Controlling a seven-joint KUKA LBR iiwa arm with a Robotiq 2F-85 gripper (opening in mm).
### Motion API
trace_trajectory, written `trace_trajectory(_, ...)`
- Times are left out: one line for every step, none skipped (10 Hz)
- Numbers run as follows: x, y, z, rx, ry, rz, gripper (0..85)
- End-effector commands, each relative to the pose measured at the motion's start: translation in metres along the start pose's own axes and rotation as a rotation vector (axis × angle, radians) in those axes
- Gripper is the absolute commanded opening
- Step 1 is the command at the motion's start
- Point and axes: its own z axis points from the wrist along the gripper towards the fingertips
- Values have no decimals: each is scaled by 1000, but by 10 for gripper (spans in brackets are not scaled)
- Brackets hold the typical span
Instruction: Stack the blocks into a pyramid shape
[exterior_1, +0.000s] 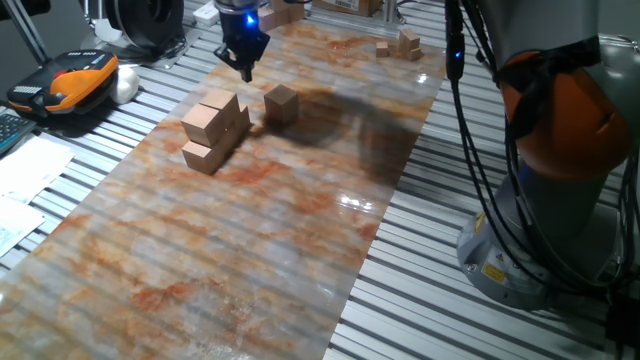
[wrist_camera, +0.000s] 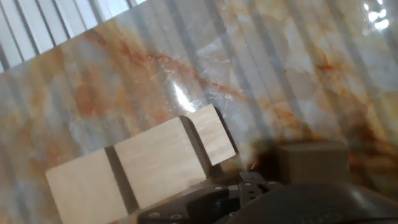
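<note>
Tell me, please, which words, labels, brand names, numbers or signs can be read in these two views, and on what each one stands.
None can be read.
Yellow sticker on the robot base: too small and blurred.
Papers at the left edge: print too small.
Boxes at the far end: markings blurred.
Blocks, lone block, hand: no text.

A marbled sheet (exterior_1: 270, 230) is lying across the slatted worktop (exterior_1: 420, 300); small wooden pieces (exterior_1: 400, 45) are sitting at its far end, an orange-and-black device (exterior_1: 75, 85) is resting at the left edge, papers (exterior_1: 25, 190) nearby
</note>
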Motion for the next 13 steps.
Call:
trace_trajectory(0, -3, 2, -16, 8, -225, 0)
trace_trajectory(0, -7, 7, -17, -1, -232, 0)
trace_trajectory(-1, -11, 12, -23, -6, -238, 0)
trace_trajectory(-2, -15, 17, -31, -6, -247, 0)
trace_trajectory(-3, -17, 20, -37, 0, -247, 0)
trace_trajectory(-4, -18, 22, -33, 11, -254, 0)
trace_trajectory(-4, -20, 23, -33, 20, -270, 0)
trace_trajectory(-4, -20, 23, -44, 28, -273, 0)
trace_trajectory(-4, -21, 23, -46, 26, -267, 0)
trace_trajectory(-5, -21, 23, -32, 23, -267, 0)
trace_trajectory(-5, -21, 24, -13, 32, -276, 0)
trace_trajectory(-4, -21, 25, -8, 25, -267, 0)
trace_trajectory(-5, -21, 26, -11, 27, -244, 0)
